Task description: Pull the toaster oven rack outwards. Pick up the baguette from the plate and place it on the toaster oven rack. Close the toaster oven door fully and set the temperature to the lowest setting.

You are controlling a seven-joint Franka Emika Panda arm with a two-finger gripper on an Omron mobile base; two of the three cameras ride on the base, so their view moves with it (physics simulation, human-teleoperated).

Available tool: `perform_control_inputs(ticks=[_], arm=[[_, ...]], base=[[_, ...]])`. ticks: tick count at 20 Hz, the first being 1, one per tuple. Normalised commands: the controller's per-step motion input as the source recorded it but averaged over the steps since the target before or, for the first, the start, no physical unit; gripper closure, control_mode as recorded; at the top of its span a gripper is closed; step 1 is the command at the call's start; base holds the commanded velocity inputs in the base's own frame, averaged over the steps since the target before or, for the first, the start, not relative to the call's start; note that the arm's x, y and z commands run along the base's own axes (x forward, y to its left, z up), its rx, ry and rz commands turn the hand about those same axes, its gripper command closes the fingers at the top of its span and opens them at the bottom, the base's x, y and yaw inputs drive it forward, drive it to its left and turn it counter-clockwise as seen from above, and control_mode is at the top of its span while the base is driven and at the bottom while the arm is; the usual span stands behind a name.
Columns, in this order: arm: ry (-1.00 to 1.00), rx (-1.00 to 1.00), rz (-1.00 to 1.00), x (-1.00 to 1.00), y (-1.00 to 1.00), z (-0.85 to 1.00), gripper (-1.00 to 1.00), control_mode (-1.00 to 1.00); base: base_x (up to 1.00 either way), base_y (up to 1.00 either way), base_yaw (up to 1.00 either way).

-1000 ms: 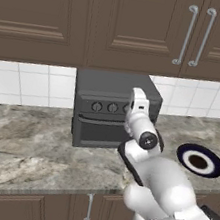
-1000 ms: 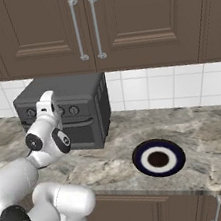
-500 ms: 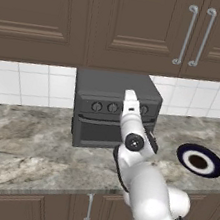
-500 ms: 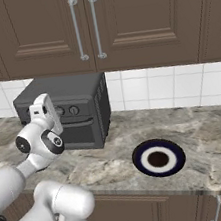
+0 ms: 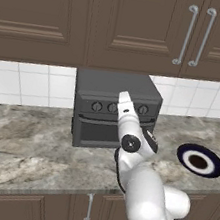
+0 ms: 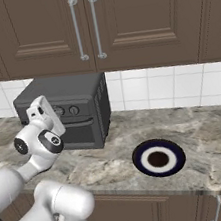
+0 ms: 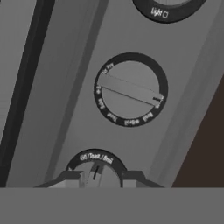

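1. Since the earlier frame, I see the arm has swung left along the toaster oven [image 5: 112,113], which sits on the worktop [image 5: 25,143] against the tiled wall.
2. The claw [image 7: 100,177] now straddles a knob [image 7: 97,170], fingertips [image 7: 70,178] either side; they look closed on it.
3. The toaster oven door [image 6: 80,132] is shut.
4. The plate [image 6: 158,157] lies bare, well right of the oven.
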Motion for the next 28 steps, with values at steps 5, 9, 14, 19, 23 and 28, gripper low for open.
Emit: perform_control_inputs(ticks=[5,9,14,19,23,28], arm=[[0.0,-0.13,0.06,0.31,-0.11,-0.26,1.0,-1.0],[-0.01,-0.21,0.09,0.26,-0.09,-0.28,1.0,-1.0],[-0.03,-0.22,0.1,0.24,-0.13,-0.29,1.0,-1.0],[-0.01,-0.26,0.11,0.29,-0.11,-0.31,1.0,-1.0],[-0.01,-0.37,0.14,0.31,-0.02,-0.41,1.0,-1.0],[-0.02,-0.45,0.16,0.23,0.0,-0.47,1.0,-1.0]], base=[[0.0,0.0,0.0],[0.0,0.0,0.0],[0.0,0.0,0.0],[0.0,0.0,0.0],[0.0,0.0,0.0],[0.0,0.0,0.0]])
